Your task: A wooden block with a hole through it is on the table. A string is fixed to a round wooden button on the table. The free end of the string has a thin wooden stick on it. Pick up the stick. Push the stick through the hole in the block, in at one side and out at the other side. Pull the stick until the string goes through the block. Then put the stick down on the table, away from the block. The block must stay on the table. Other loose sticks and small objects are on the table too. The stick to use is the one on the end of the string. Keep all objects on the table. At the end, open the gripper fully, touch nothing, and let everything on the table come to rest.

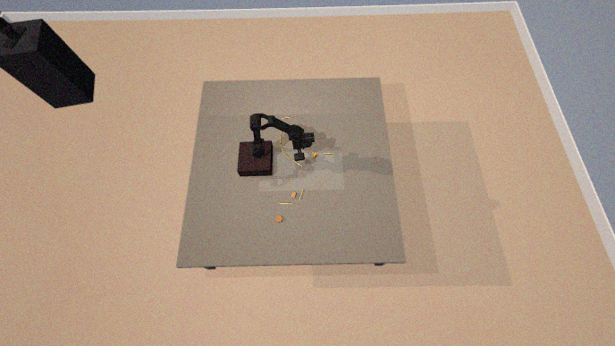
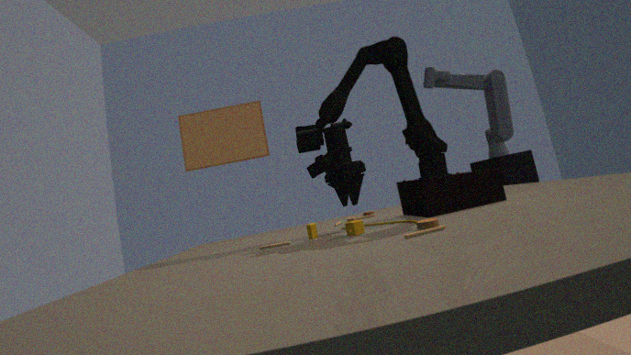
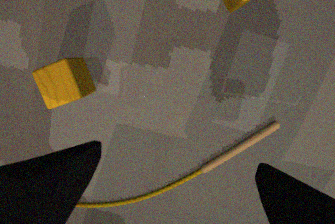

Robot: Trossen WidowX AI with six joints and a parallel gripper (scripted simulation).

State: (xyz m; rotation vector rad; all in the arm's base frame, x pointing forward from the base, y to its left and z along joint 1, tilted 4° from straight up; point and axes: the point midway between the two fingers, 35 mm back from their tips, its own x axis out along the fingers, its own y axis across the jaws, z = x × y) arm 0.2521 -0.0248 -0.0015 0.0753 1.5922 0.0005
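My gripper (image 1: 299, 159) (image 2: 350, 204) (image 3: 179, 160) is open and empty, above the table. The stick (image 1: 298, 164) (image 3: 240, 147) on the string's end lies on the table, between and ahead of the fingertips in the wrist view. The yellow string (image 1: 282, 143) (image 2: 391, 222) (image 3: 113, 204) curves from it, partly behind the left finger. The round button (image 2: 427, 224) is hidden by the arm in the top view. The larger yellow block (image 2: 355, 227) (image 3: 58, 86) stands upper left in the wrist view; its hole does not show. The stick is outside it.
A smaller yellow piece (image 1: 315, 155) (image 2: 312, 231) (image 3: 235, 4) stands near the block. Loose sticks (image 1: 328, 154) (image 1: 287, 117) (image 1: 285, 203) (image 1: 301, 195) lie around. A small tan piece (image 1: 293, 195) and a tan disc (image 1: 279, 219) lie toward the lower edge in the top view.
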